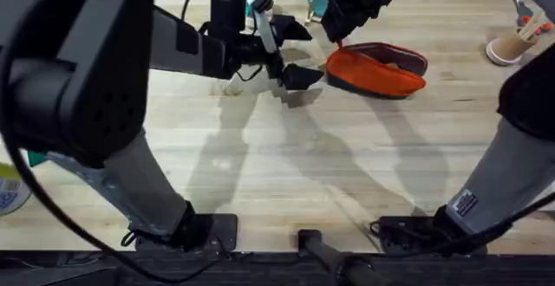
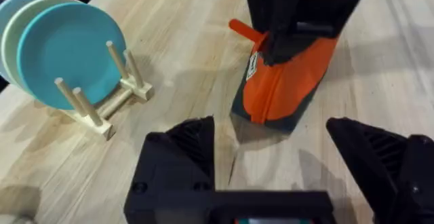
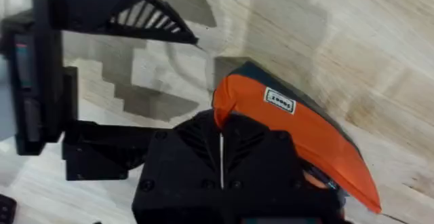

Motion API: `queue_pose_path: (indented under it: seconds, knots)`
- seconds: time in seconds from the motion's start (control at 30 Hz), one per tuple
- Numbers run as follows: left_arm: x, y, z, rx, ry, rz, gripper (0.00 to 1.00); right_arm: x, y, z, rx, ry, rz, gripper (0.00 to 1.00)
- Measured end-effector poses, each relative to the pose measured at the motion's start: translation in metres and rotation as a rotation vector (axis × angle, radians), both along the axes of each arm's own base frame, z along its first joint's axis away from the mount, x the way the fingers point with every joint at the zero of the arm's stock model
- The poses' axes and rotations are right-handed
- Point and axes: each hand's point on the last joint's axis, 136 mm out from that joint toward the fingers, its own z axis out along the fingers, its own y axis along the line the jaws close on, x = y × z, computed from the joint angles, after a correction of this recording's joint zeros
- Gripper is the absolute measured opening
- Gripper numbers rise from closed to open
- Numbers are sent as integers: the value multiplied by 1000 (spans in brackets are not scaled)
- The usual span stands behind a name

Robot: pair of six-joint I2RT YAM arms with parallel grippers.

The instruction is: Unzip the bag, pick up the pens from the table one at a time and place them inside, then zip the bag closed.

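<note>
Overhead, we see the bag [image 1: 378,71] lying toward the far edge of the table [image 1: 286,165], right of the middle, its orange top up and its dark underside showing along the near side. The left gripper [image 1: 297,54] reaches in from the left and hangs just beside the bag's left end, its two fingers spread wide and clasping nothing. The right gripper [image 1: 340,28] comes down from the far side onto that same left end. Near the table's far right corner stands a pink cup [image 1: 506,50] with pale wooden sticks in it.

From the left wrist, we see the left gripper [image 2: 271,139] parted, with the bag's [image 2: 285,81] near end lying between and beyond its fingers [image 2: 193,139], apart from them. The right gripper [image 2: 268,41] pinches the orange zipper pull [image 2: 245,31]. A wooden rack with teal plates [image 2: 64,51] stands to one side.

From the right wrist, we see the right gripper [image 3: 221,157] with its fingers pressed together over the bag's [image 3: 298,132] end, where a small white label [image 3: 280,102] shows.
</note>
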Motion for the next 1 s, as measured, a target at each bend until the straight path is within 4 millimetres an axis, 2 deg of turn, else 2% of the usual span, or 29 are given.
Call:
queue_pose_path:
  seconds: [0.33, 0.63, 0.83, 1.0]
  knots:
    - [-5, -24, -6, -25, 46, -10, 995, 0, 0, 0, 0, 0, 0, 30]
    - [-12, -40, -23, -22, 85, -27, 995, 0, 0, 0, 0, 1, 0, 30]
    - [-13, -49, -25, -8, 80, -14, 995, 0, 0, 0, 0, 1, 0, 30]
    - [-9, -57, -16, -25, 28, -5, 995, -1, 0, 0, -1, 3, 0, 30]
